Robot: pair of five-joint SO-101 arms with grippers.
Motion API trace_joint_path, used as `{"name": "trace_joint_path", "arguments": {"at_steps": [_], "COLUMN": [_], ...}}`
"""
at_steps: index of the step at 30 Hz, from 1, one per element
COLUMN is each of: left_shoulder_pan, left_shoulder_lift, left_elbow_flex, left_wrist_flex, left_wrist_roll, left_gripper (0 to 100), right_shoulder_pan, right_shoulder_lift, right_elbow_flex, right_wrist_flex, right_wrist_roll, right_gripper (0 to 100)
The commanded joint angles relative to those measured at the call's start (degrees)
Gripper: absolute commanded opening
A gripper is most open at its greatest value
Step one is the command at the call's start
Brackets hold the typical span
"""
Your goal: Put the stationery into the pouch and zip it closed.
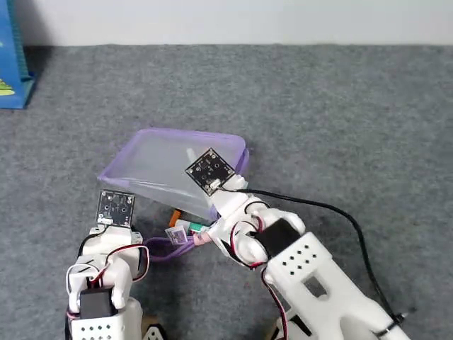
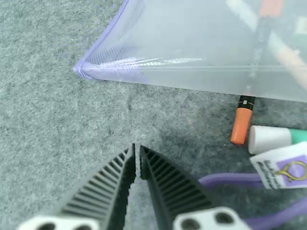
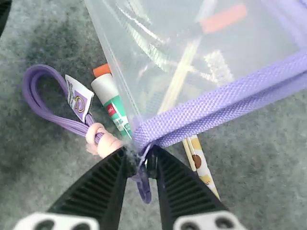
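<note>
Purple-trimmed pouch (image 3: 225, 103), zip end in the right jaws' pinch, another corner near the closed, empty left jaws.

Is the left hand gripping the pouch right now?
No, the left hand is pinched shut on nothing above the grey mat, clear of the pouch.

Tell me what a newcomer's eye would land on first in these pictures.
The see-through pouch with purple trim lies mid-table, its purple edge pinched by the right gripper. An orange marker and a white-and-green stick poke out at its near side, by a purple strap. The left gripper sits shut over bare carpet.
</note>
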Motion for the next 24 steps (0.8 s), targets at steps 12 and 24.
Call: {"name": "trace_joint_path", "arguments": {"at_steps": [12, 24], "left_shoulder_pan": [-0.35, -0.35], "left_shoulder_lift": [-0.70, -0.70], "left_elbow_flex": [-0.66, -0.66], "left_wrist_flex": [0.44, 0.44], "left_wrist_roll": [-0.09, -0.09], "left_gripper": [1, 1], "right_shoulder_pan": [2.68, 3.65], "right_shoulder_lift": [-0.04, 0.04], "right_elbow_flex": [-14.95, -15.56], "right_wrist_flex": [8.66, 18.59], "right_wrist_roll": [22.59, 0.44], "right_gripper": [0.7, 3.3]}}
